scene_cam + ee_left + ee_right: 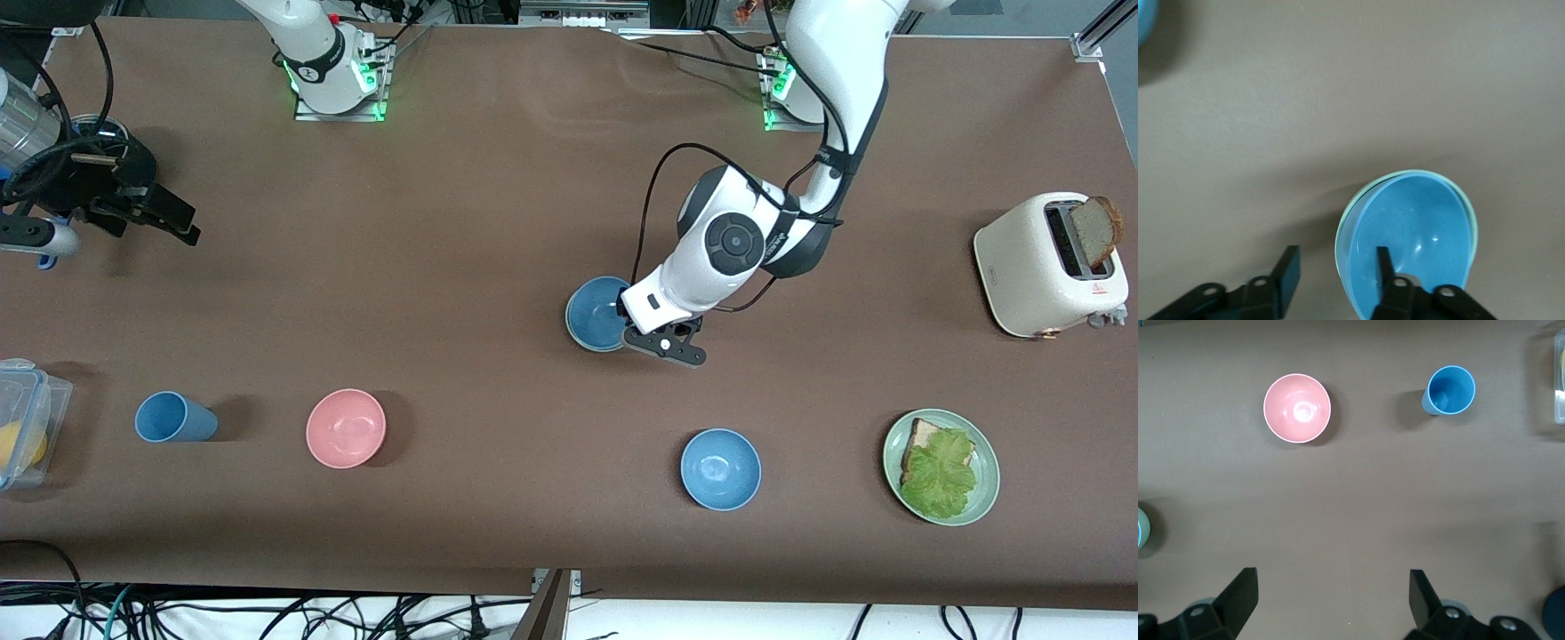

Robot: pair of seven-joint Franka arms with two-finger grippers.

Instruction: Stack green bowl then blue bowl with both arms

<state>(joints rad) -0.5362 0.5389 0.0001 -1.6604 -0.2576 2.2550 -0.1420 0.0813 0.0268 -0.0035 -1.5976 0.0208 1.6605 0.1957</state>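
Note:
The blue bowl [596, 311] sits nested in the green bowl [570, 327] mid-table; only the green bowl's pale rim shows around it. In the left wrist view the blue bowl [1418, 247] fills the green bowl's rim [1341, 230]. My left gripper [662, 345] [1337, 260] is open and hovers over the stack's edge, one finger [1383, 263] above the blue bowl and the other outside over the table. My right gripper [169, 222] [1331, 580] is open and empty, waiting over the right arm's end of the table.
A brighter sky-blue bowl [720, 468], a pink bowl [346, 428] [1297, 408] and a blue cup [173, 417] [1450, 389] stand nearer the front camera. A green plate with bread and lettuce [941, 467] and a toaster [1049, 265] are at the left arm's end. A clear container [27, 431] is at the right arm's end.

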